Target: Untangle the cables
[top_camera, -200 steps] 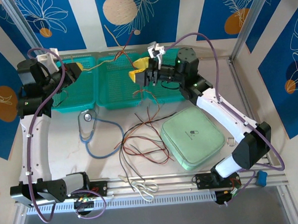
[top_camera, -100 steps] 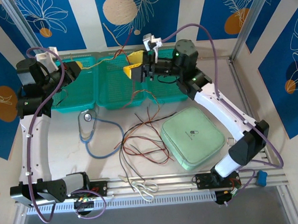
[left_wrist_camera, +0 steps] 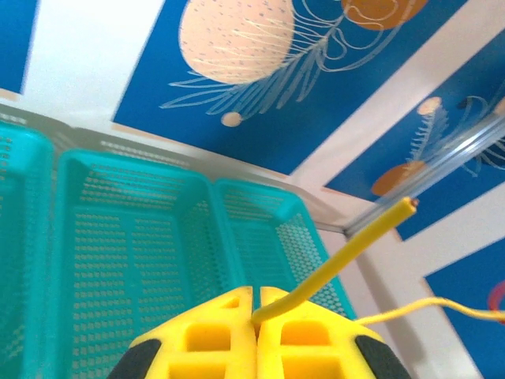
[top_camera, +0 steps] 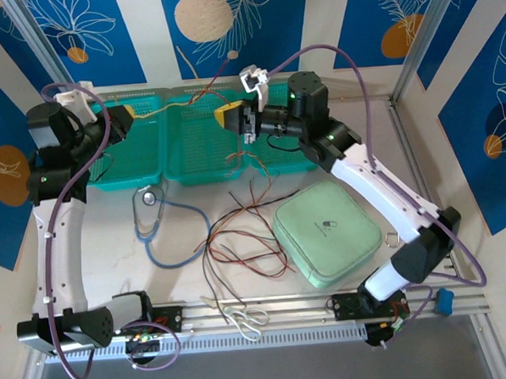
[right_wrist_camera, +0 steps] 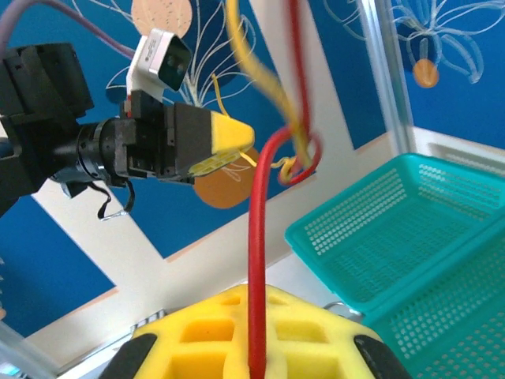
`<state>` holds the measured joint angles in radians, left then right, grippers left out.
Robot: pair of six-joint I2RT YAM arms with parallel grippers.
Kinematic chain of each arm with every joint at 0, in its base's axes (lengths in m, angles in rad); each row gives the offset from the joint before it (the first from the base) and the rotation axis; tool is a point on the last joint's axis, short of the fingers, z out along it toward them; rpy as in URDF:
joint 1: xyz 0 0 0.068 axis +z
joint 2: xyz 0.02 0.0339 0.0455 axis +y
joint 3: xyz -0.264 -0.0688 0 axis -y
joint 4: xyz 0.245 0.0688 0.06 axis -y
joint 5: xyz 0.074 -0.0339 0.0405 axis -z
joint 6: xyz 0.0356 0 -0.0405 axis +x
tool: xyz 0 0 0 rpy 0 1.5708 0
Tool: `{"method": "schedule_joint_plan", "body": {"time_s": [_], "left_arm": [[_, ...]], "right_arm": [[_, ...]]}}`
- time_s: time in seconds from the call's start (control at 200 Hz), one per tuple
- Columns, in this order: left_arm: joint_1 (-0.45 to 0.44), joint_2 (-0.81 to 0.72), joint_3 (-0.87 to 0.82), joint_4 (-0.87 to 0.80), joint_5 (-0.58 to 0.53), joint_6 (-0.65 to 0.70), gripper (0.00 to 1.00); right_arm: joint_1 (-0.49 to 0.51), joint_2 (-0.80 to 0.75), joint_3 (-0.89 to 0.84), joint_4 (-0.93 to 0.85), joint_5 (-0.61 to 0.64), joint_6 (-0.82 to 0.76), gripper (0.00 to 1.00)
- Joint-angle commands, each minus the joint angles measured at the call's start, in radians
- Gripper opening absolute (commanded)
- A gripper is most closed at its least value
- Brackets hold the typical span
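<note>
A loose heap of thin red, black and tan cables [top_camera: 239, 241] lies on the table's middle. My left gripper [top_camera: 124, 120] hangs over the left teal basket, shut on a yellow cable [top_camera: 160, 111]; in the left wrist view the cable [left_wrist_camera: 347, 249] pokes out between the closed yellow fingertips of that gripper [left_wrist_camera: 256, 304]. My right gripper [top_camera: 229, 117] hovers over the middle basket, shut on a red cable [right_wrist_camera: 258, 237] that rises from between its fingers [right_wrist_camera: 256, 316]. The red and yellow strands loop round each other in a knot [right_wrist_camera: 298, 158] in the air between both grippers.
Three teal mesh baskets [top_camera: 137, 157] [top_camera: 200, 145] stand at the back. A blue-tubed stethoscope [top_camera: 152, 199] lies front left of them, a mint-green case [top_camera: 327, 228] at right, scissors [top_camera: 247, 317] at the near rail. Metal frame posts border the table.
My right gripper's jaws were open; they have shut on the red cable, and the gripper has barely moved. The left gripper stays shut and has drifted slightly left.
</note>
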<state>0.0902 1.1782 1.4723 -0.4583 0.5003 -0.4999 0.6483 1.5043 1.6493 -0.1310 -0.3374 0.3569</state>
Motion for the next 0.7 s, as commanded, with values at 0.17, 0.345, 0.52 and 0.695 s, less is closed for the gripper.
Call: {"method": "schedule_joint_plan", "body": {"time_s": [0.17, 0.345, 0.52, 0.695], "left_arm": [[-0.122, -0.011, 0.056, -0.07, -0.142, 0.264, 0.0], [-0.204, 0.016, 0.152, -0.144, -0.266, 0.384, 0.0], [-0.205, 0.03, 0.22, -0.147, -0.3, 0.387, 0.0], [-0.21, 0.077, 0.314, -0.178, -0.295, 0.426, 0.0]], "right_arm": [[0.176, 0.113, 0.555, -0.783, 0.376, -0.422, 0.0], [0.276, 0.323, 0.955, -1.089, 0.742, -0.649, 0.0], [0.207, 0.224, 0.765, -1.014, 0.614, -0.548, 0.0], [0.143, 0.067, 0.449, -0.797, 0.461, -0.515, 0.0]]}}
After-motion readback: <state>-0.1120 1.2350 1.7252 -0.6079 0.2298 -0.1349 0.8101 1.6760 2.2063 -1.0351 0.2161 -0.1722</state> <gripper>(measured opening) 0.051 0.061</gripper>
